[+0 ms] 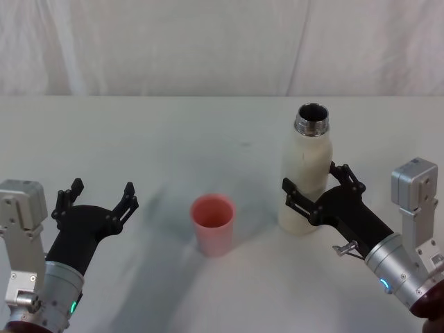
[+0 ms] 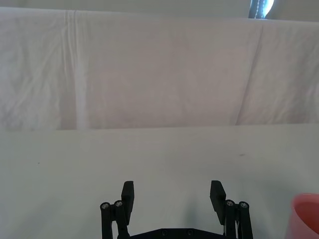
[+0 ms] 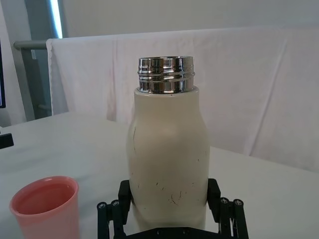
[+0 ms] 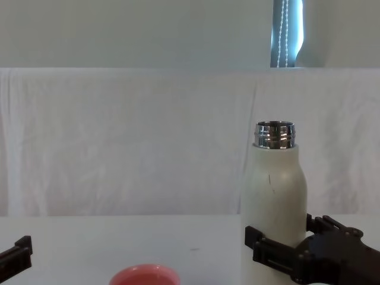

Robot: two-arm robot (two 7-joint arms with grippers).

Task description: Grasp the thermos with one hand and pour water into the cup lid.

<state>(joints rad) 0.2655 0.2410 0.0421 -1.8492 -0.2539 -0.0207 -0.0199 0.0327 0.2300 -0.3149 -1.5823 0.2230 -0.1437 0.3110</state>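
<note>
The cream-white thermos (image 1: 305, 149) stands upright and uncapped on the table at the right, its silver neck open. My right gripper (image 1: 313, 176) is gripping the bottle's lower body, one finger against each side; the right wrist view shows the thermos (image 3: 168, 144) sitting between the gripper (image 3: 168, 191) pads. The pink cup lid (image 1: 212, 223) stands upright at the table's middle, left of the thermos, and also shows in the chest view (image 4: 144, 275). My left gripper (image 1: 103, 189) hovers open and empty at the left, apart from the cup lid (image 2: 306, 214).
A white cloth hangs as a backdrop (image 1: 208, 41) behind the table. Bare tabletop lies between the left gripper and the cup lid, and behind both objects.
</note>
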